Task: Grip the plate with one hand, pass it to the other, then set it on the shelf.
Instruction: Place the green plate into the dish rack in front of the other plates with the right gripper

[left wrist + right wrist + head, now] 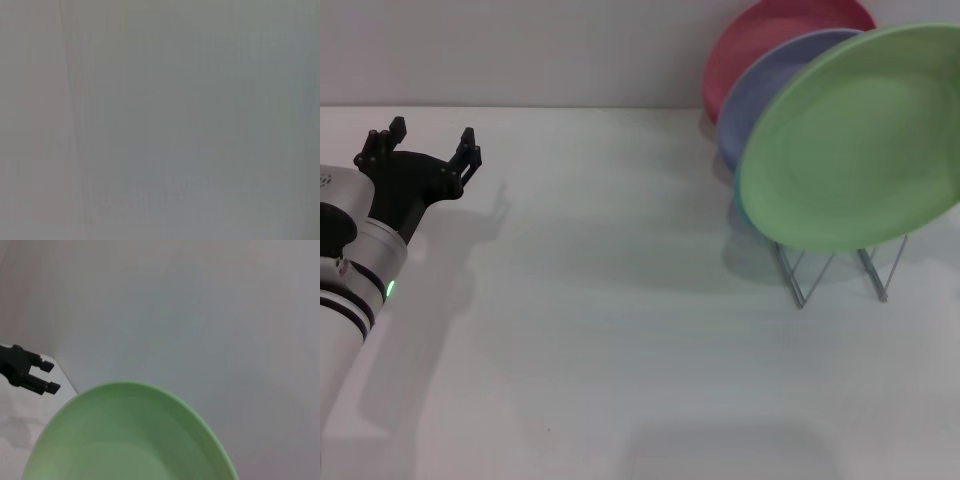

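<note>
my left gripper (428,150) black, fingers spread, holding nothing, over white table (600,330) | round matte green plate (855,140) tilted above thin wire shelf (835,268), front of lavender plate (770,85) | right gripper unseen

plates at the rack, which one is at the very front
The light green plate: it overlaps the lavender plate behind it, and the pink plate sits rearmost.

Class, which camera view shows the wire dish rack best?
The head view: the rack's bent wire legs show beneath the green plate, on the table's right side. The left wrist view shows only a blank surface; the right wrist view shows the plate but no rack.
</note>
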`<state>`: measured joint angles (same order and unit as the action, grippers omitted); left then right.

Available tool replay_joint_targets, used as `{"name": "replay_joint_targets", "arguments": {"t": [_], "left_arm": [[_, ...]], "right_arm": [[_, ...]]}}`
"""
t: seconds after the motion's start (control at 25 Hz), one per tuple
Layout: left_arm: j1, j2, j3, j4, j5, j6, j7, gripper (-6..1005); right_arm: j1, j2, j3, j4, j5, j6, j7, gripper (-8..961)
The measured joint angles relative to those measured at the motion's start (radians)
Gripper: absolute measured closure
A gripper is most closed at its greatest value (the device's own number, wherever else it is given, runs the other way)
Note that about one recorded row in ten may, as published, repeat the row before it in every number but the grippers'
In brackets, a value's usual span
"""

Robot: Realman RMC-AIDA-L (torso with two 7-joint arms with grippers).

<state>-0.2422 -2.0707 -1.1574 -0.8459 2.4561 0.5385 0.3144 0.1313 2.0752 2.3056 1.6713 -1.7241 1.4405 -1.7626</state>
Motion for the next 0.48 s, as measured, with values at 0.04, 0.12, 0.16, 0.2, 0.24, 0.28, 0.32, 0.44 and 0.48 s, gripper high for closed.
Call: {"name": "replay_joint_targets", "arguments": {"t": [0.04, 0.12, 0.16, 0.2, 0.24, 0.28, 0.32, 0.44, 0.48], "left_arm": [[0.0, 0.0, 0.0, 0.0, 0.0, 0.0, 0.0, 180], [-0.01, -0.001, 0.002, 0.015, 0.0, 0.0, -0.004, 180], [-0.013, -0.002, 0.003, 0.021, 0.0, 0.0, -0.013, 180], [-0.013, -0.002, 0.003, 0.021, 0.0, 0.0, -0.013, 180], [-0.019, -0.002, 0.008, 0.032, 0.0, 0.0, -0.035, 180], [-0.02, -0.002, 0.009, 0.034, 0.0, 0.0, -0.038, 180], [-0.022, -0.002, 0.011, 0.038, 0.0, 0.0, -0.043, 180], [-0.023, -0.002, 0.016, 0.045, 0.0, 0.009, -0.047, 180], [-0.023, -0.002, 0.02, 0.048, 0.0, 0.02, -0.047, 179]], "right_arm": [[0.0, 0.0, 0.0, 0.003, 0.0, 0.0, -0.013, 912], [0.0, 0.001, 0.0, 0.007, 0.0, -0.001, -0.034, 912], [0.0, 0.001, 0.0, 0.007, 0.0, -0.003, -0.043, 912], [0.001, 0.001, 0.0, 0.008, 0.0, -0.005, -0.052, 912], [0.001, 0.001, 0.001, 0.008, 0.0, -0.01, -0.07, 912], [0.001, 0.001, 0.001, 0.008, 0.0, -0.01, -0.07, 912], [0.001, 0.0, 0.002, 0.008, 0.0, -0.011, -0.081, 912], [0.002, 0.0, 0.003, 0.007, 0.0, -0.012, -0.12, 912], [0.002, 0.0, 0.003, 0.007, 0.0, -0.013, -0.13, 912]]}}
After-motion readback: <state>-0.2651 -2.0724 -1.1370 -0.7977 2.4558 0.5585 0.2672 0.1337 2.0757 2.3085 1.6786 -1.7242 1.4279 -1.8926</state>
